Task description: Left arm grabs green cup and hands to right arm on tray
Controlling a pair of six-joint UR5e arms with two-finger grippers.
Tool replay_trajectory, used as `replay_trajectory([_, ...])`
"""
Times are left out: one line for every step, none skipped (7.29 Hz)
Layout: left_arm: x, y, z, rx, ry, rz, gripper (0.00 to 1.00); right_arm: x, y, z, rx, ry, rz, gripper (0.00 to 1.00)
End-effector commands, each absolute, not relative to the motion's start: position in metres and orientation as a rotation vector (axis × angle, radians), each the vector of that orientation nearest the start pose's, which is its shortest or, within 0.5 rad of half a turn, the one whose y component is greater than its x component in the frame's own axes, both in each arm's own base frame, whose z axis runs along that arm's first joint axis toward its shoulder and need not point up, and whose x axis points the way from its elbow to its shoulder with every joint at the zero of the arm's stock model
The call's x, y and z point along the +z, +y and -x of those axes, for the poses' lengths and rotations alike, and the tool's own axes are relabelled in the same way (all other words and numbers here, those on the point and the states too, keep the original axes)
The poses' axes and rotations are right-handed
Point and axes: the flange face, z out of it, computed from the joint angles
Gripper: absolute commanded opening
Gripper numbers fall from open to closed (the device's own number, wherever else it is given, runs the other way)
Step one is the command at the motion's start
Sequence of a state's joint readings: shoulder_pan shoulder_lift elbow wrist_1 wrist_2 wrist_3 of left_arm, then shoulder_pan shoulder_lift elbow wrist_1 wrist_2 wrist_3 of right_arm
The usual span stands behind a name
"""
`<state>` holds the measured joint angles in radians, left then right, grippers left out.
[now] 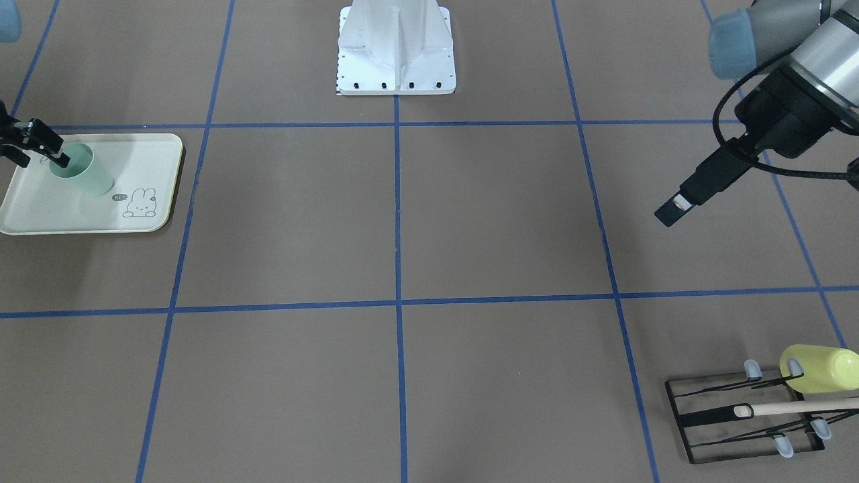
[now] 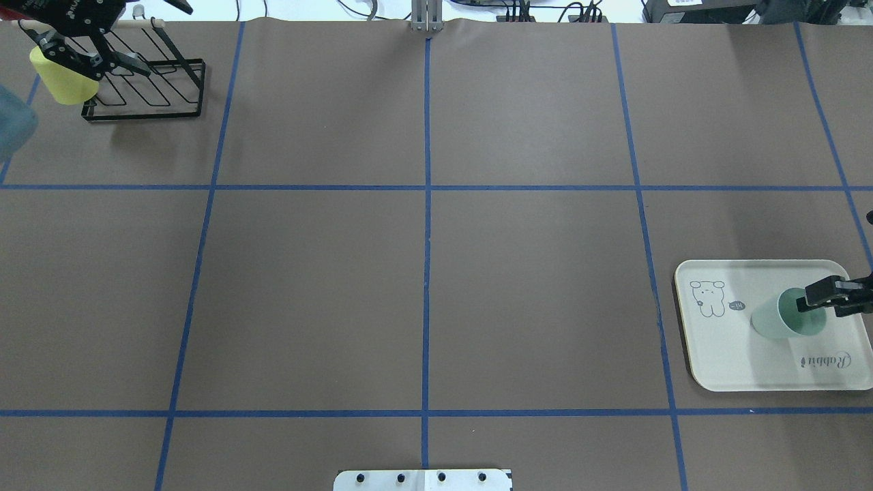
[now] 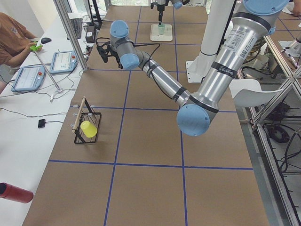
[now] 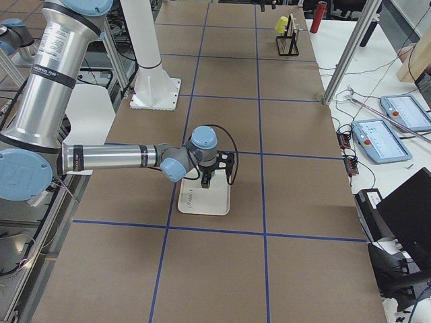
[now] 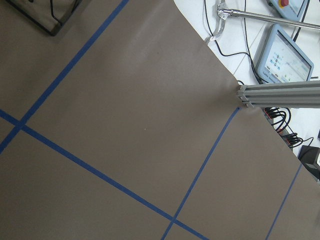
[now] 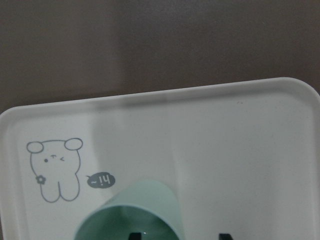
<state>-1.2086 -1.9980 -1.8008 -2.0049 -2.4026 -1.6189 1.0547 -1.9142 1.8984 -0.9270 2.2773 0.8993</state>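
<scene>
The pale mint-green cup (image 1: 87, 173) stands on the cream rabbit tray (image 1: 141, 161), near its middle. It also shows in the overhead view (image 2: 774, 320) and in the right wrist view (image 6: 145, 205). My right gripper (image 1: 43, 159) is open at the cup's rim. In the right wrist view one fingertip (image 6: 134, 234) is inside the cup and the other is outside its wall, neither pressing it. My left gripper (image 1: 670, 213) hangs high and empty over the table on the opposite side. In the overhead view (image 2: 92, 61) its fingers look spread.
A black wire rack (image 1: 738, 419) at the far corner on my left side holds a yellow-green cup (image 1: 822, 369) and has a wooden handle bar. The white robot base (image 1: 396, 50) stands at mid-table. Blue tape lines grid the brown table.
</scene>
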Motion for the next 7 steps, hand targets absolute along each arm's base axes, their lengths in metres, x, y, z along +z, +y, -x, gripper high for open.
replay_trajectory([0.319,-0.571,-0.105,-0.559,1.199,-0.062,1.0,0.553,-0.374,0.074,0.146,-0.917,-0.151,1.0])
replay_trajectory([0.367,-0.56,-0.077,-0.474,1.114,-0.169,1.0,0.555,-0.378,0.06,0.133,-0.906,-0.189,1.0])
replay_trajectory([0.415,-0.547,-0.054,-0.349,1.011,-0.271,1.0,0.56,-0.381,0.045,0.119,-0.883,-0.206,1.0])
replay_trajectory([0.463,-0.529,-0.028,-0.222,0.916,-0.324,1.0,0.561,-0.391,0.027,0.096,-0.847,-0.21,1.0])
replay_trajectory([0.494,-0.517,0.0,-0.115,0.835,-0.337,1.0,0.561,-0.403,0.01,0.056,-0.808,-0.211,1.0])
replay_trajectory([0.519,-0.506,0.021,-0.024,0.776,-0.306,1.0,0.556,-0.418,-0.008,0.031,-0.777,-0.208,1.0])
replay_trajectory([0.546,-0.498,0.028,0.079,0.738,-0.239,1.0,0.55,-0.431,-0.017,-0.006,-0.758,-0.199,1.0])
